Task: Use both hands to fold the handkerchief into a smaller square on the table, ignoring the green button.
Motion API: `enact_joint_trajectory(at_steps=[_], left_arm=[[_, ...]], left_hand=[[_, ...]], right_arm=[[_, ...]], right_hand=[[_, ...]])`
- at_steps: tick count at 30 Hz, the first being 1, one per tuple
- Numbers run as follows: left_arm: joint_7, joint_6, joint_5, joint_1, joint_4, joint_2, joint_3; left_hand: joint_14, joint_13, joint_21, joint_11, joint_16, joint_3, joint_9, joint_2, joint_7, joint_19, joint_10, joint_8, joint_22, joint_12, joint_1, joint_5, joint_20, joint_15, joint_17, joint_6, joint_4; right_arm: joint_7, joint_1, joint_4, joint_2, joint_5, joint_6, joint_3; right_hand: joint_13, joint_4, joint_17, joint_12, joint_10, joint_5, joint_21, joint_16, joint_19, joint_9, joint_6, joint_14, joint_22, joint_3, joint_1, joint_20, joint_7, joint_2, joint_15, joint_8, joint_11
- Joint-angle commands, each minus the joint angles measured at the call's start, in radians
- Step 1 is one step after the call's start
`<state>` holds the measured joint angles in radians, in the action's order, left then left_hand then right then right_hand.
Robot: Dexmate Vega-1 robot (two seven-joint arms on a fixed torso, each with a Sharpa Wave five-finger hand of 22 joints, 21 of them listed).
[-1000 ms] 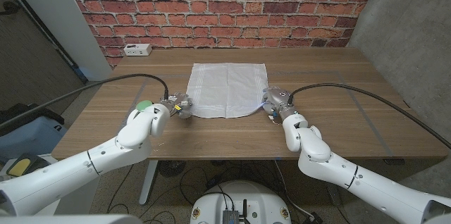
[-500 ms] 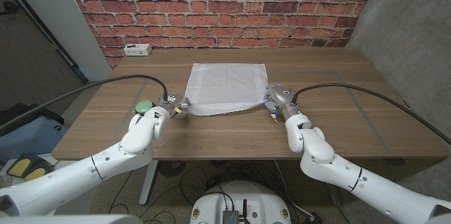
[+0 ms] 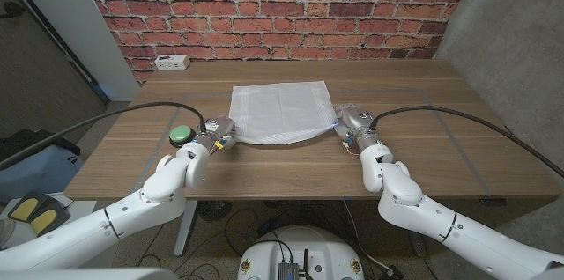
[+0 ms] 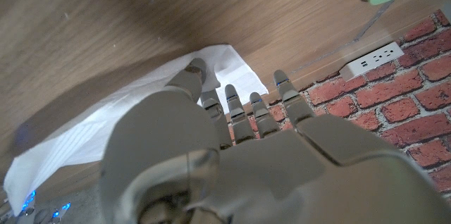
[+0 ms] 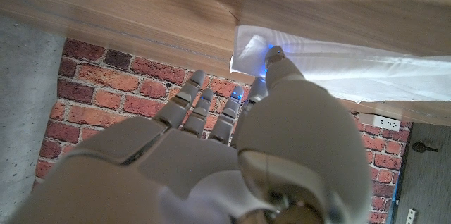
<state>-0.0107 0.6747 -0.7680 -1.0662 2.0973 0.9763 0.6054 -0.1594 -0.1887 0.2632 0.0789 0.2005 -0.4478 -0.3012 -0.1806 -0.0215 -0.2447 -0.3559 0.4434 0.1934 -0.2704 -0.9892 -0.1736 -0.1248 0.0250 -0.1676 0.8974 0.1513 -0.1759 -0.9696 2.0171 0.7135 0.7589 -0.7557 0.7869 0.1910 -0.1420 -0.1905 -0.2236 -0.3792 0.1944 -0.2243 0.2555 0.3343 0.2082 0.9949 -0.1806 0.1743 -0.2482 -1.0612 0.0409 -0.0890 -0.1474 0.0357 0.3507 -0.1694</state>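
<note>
1. There is one wooden table [image 3: 423,95] with a brown top.
2. One thin white cloth handkerchief [image 3: 280,108] lies near the middle of the table. Its far edge is flat on the wood. Its near edge is lifted and hangs in a soft curve between the two hands.
3. There are two robot hands, both white and grey.
4. The left hand [image 3: 218,132] is at the near left corner of the handkerchief. In the left wrist view, the left hand's fingers [image 4: 190,81] are close together and the thumb touches the white cloth [image 4: 141,122], and this hand is closing to pinch the corner.
5. The right hand [image 3: 345,121] is at the near right corner of the handkerchief. In the right wrist view, the thumb tip touches the edge of the white cloth [image 5: 338,69] and the other fingers [image 5: 190,101] are held close together. It pinches that corner.
6. One round green button [image 3: 181,133] on a dark base sits on the table, just beside the left hand, away from the cloth.
7. One white power strip [image 3: 170,62] lies at the far left of the table, by the red brick wall [image 3: 282,7].
</note>
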Motion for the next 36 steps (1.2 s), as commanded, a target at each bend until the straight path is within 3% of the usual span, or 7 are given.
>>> enact_joint_trajectory(at_steps=[1,12,20,36], left_arm=[[0.062,-0.012,0.060,-0.055,0.080,0.044,-0.054],[0.071,0.002,0.115,-0.125,0.165,0.101,-0.112],[0.089,-0.030,0.183,-0.157,0.184,0.129,-0.154],[0.136,-0.139,0.360,-0.243,0.215,0.203,-0.282]], left_hand=[[-0.002,-0.003,0.006,0.002,-0.007,0.000,-0.021,0.005,0.070,0.001,0.014,0.013,0.004,0.011,-0.015,0.001,0.003,-0.004,0.000,0.089,-0.003],[0.003,-0.003,0.003,0.007,-0.016,-0.007,-0.032,0.013,0.119,0.006,0.010,0.032,0.004,0.022,-0.045,-0.004,0.009,0.000,0.001,0.132,0.018],[0.007,-0.002,-0.001,0.002,-0.021,-0.017,-0.022,0.027,0.181,0.011,-0.001,0.036,0.002,0.028,-0.079,-0.015,0.011,-0.003,0.002,0.178,0.033],[0.011,-0.001,-0.005,0.002,-0.023,-0.023,-0.031,0.043,0.192,0.016,-0.010,0.042,0.001,0.033,-0.101,-0.021,0.006,-0.005,0.002,0.201,0.036]], right_arm=[[-0.049,-0.043,0.035,0.016,-0.040,-0.013,-0.037],[-0.155,-0.134,0.090,0.021,-0.114,-0.063,-0.123],[-0.213,-0.165,0.122,0.030,-0.134,-0.098,-0.146],[-0.293,-0.184,0.175,0.040,-0.118,-0.147,-0.145]], right_hand=[[0.002,0.001,-0.004,0.004,-0.009,-0.001,0.000,0.003,0.014,0.003,0.002,-0.007,0.004,0.004,-0.011,0.002,0.004,-0.005,0.121,-0.004,0.003],[0.003,0.001,-0.005,0.007,-0.013,-0.001,0.001,0.003,0.018,0.004,-0.005,-0.011,0.005,0.002,-0.017,0.002,0.020,-0.013,0.120,-0.008,0.009],[0.003,0.003,-0.006,0.010,-0.016,-0.002,0.001,0.003,0.020,0.005,-0.011,-0.015,0.005,0.000,-0.021,0.000,0.025,-0.018,0.117,-0.011,0.017],[0.004,0.006,-0.008,0.012,-0.026,-0.005,0.002,0.005,0.024,0.007,-0.011,-0.023,0.005,0.000,-0.022,-0.003,0.027,-0.021,0.115,-0.012,0.018]])
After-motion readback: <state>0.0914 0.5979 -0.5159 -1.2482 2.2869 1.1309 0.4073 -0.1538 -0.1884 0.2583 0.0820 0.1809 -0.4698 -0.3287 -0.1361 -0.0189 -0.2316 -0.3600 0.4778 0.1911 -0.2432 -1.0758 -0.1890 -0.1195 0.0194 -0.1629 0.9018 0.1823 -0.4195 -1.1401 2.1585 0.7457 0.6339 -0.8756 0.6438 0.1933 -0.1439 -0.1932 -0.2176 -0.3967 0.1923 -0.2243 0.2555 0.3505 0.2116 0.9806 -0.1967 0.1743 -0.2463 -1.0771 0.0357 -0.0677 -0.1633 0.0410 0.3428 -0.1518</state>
